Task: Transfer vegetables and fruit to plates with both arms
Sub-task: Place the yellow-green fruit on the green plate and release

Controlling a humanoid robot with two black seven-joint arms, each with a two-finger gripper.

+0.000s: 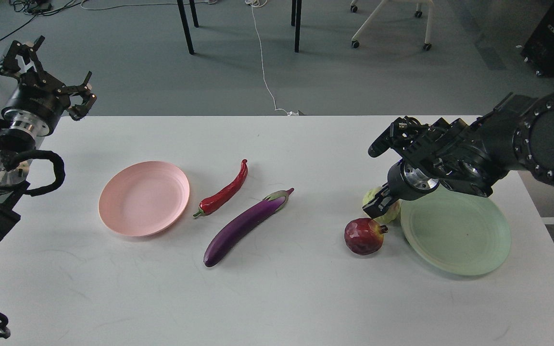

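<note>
The purple eggplant (243,226) and the red chili pepper (224,190) lie side by side mid-table. The pink plate (144,198) to their left holds nothing. The pomegranate (363,235) sits left of the green plate (455,231), which also holds nothing. The yellow-green fruit (370,197) rests against that plate's left rim. My right gripper (378,206) is down on this fruit and one dark finger crosses its front; its grip is unclear. My left gripper (51,72) is open and empty, raised beyond the table's far left corner.
The white table (282,298) has its far edge just behind both arms. Beyond it, table legs (185,26), a white floor cable (262,57) and a wheeled chair base (387,24) stand on the grey floor.
</note>
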